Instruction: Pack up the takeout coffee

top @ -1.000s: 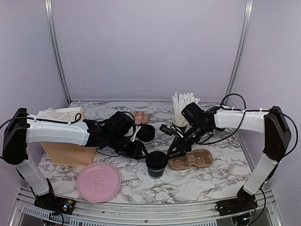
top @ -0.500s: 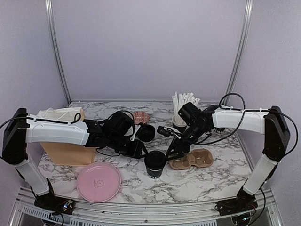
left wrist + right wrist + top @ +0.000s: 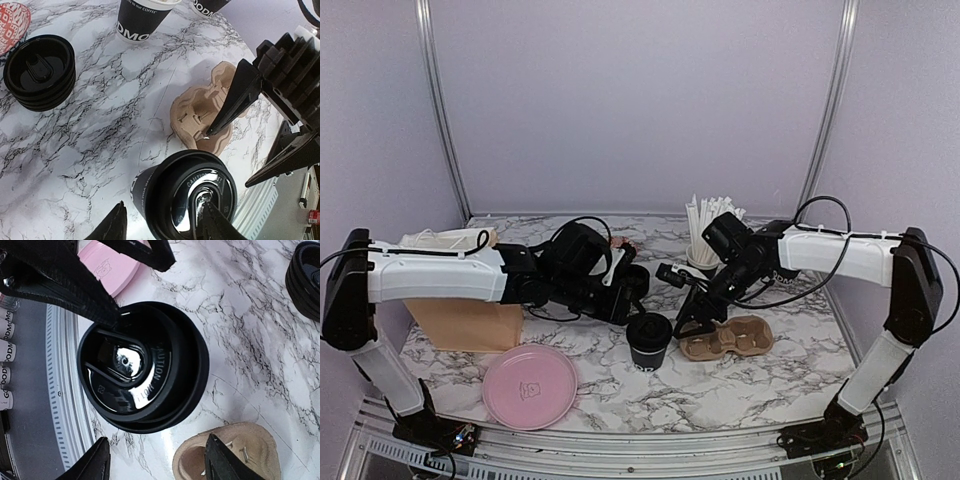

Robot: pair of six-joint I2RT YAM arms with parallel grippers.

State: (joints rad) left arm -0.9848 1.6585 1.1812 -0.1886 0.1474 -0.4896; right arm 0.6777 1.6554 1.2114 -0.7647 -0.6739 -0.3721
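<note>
One takeout coffee (image 3: 648, 340), a black cup with its black lid on, stands on the marble just left of the brown carrier (image 3: 725, 339). My left gripper (image 3: 628, 310) hovers at its upper left, open. In the left wrist view the lidded cup (image 3: 192, 197) lies partly between the spread fingers (image 3: 112, 226), one of them over the lid and the other clear of the cup wall. My right gripper (image 3: 688, 322) is open between cup and carrier, holding nothing; its view shows the lid (image 3: 140, 370) ahead of the fingertips (image 3: 97, 462). An unlidded black cup (image 3: 142, 20) stands further back.
A stack of black lids (image 3: 633, 282) sits behind the cup. The straw cup (image 3: 705, 255) stands at the back right. A pink plate (image 3: 530, 385) lies front left, with a paper bag (image 3: 460, 310) behind it. The empty carrier (image 3: 235, 455) is beside the right fingers.
The left gripper has opened wider and drawn up and toward the back from the lidded cup. The right gripper has opened slightly. The cup has shifted a little toward the back.
</note>
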